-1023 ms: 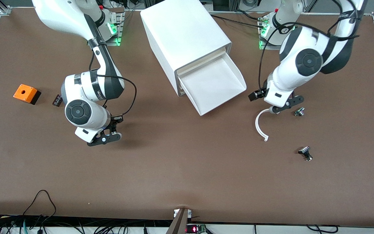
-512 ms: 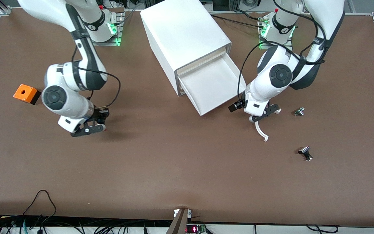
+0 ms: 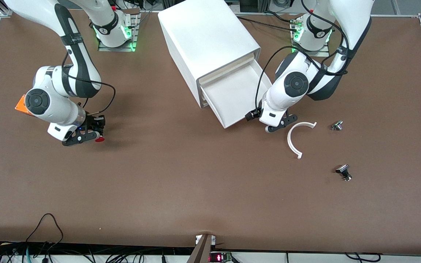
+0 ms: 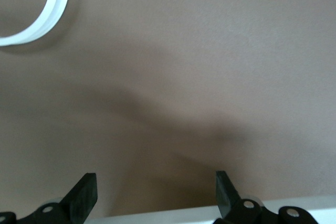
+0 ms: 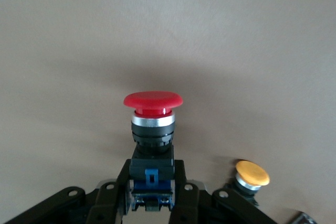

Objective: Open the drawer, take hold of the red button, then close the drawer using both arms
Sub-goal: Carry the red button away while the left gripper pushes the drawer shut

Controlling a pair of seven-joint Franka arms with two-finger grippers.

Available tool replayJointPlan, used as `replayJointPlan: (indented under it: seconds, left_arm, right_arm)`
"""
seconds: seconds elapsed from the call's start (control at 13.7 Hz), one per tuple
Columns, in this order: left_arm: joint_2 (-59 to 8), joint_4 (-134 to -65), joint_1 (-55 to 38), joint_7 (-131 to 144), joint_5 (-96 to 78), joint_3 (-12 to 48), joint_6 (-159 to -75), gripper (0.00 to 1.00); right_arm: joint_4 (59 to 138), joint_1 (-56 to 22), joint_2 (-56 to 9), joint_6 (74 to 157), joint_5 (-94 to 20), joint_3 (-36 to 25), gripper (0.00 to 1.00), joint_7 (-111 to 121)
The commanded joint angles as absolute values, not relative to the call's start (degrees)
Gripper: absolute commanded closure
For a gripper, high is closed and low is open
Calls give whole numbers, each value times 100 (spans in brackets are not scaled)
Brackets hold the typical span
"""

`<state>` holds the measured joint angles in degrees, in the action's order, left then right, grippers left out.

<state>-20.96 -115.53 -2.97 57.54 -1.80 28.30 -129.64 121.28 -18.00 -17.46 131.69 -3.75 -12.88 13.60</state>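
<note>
1. The right gripper (image 3: 93,136) is pinched tight on the black body of the red button (image 5: 152,109), so the button's up off the table (image 3: 196,190), over the bare brown top toward the right arm's end. In the right wrist view the red mushroom cap sticks straight out past the fingertips.
2. There's a yellow-orange button (image 5: 251,177) lying on the table close by, seen in the same wrist view.
3. The orange box (image 3: 20,106) is mostly hidden under the right arm.
4. The drawer (image 3: 238,96) is pulled well out of the white cabinet (image 3: 207,40), and it looks empty.
5. The left gripper (image 3: 279,125) hangs just beside the drawer's front corner, fingers spread wide, holding nothing.
6. A curved white plastic strip (image 3: 295,140) lies on the table near that gripper, and two small metal parts (image 3: 337,125) lie toward the left arm's end.
</note>
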Motion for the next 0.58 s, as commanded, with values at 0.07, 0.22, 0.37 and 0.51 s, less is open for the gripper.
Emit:
replayJointPlan:
  seconds: [0.07, 0.22, 0.37, 0.51]
  left_arm:
    - [-1767, -11988, -676, 6396, -237, 2847, -13034, 1]
    - [-1583, -12067, -703, 6687, -255, 3083, -12991, 1]
    - [-1433, -12225, -729, 7012, -255, 3312, -12981, 1]
    - [-1319, -12348, -729, 7302, -255, 3611, -12981, 1]
  right_arm:
    - [12726, -1767, -1476, 13509, -448, -1204, 79, 1441]
    - [12753, -1767, -1660, 13526, -448, -1195, 79, 1433]
    - [12857, -1767, -1784, 13762, -448, -1187, 79, 1433]
    - [13051, -1767, -1845, 14253, -448, -1152, 79, 1441]
